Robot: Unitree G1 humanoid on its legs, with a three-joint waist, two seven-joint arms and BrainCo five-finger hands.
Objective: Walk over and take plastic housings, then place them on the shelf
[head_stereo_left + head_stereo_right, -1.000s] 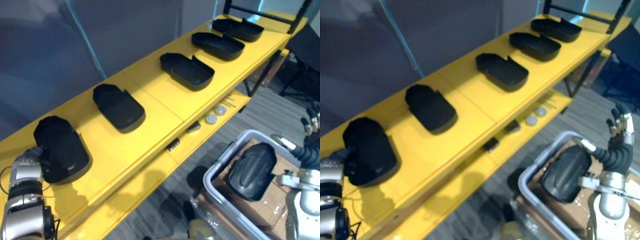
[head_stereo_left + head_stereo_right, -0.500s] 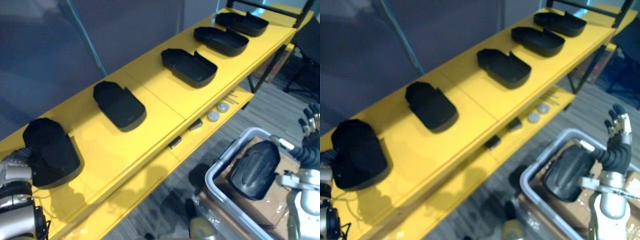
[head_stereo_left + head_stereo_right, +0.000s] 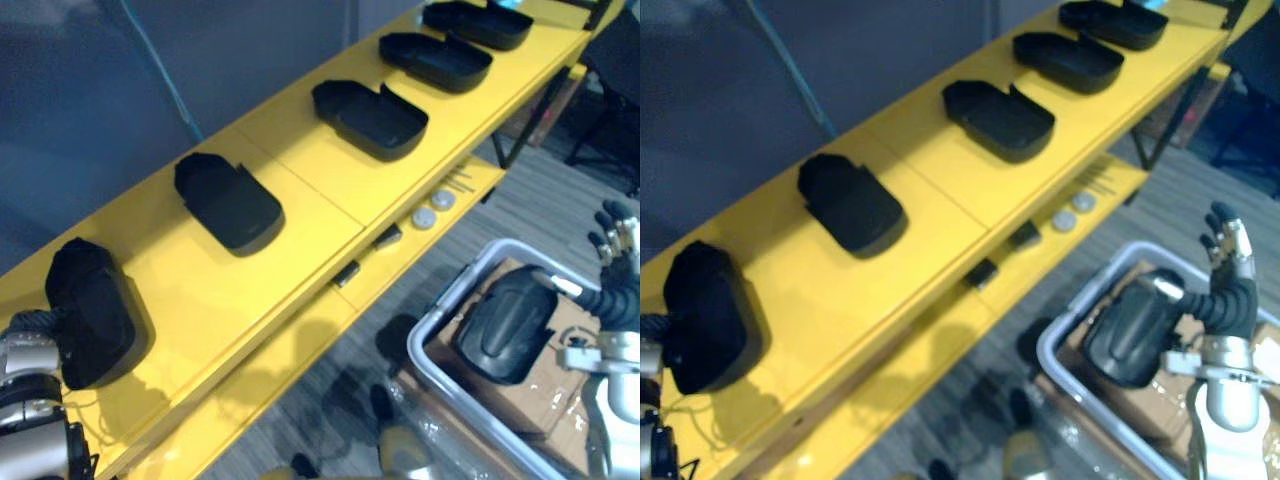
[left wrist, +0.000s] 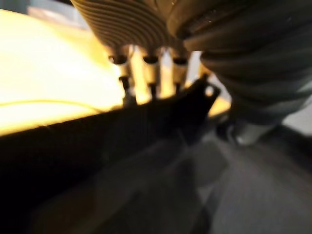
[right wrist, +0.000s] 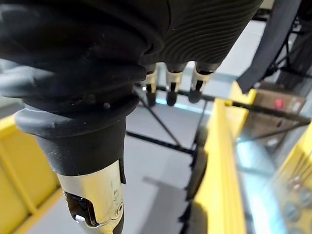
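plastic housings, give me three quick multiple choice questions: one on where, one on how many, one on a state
1. The housing that is off the shelf lies:
A on the floor
B on a chair
C in the grey bin

2. Housings on the shelf's top:
A three
B five
C seven

3. The right hand is:
A open, holding nothing
B shut on a housing
C pressing on the shelf

1 C: the bin's rim runs round it.
2 B: five lie in a row, from the nearest to the farthest.
3 A: its fingers are spread, apart from everything.
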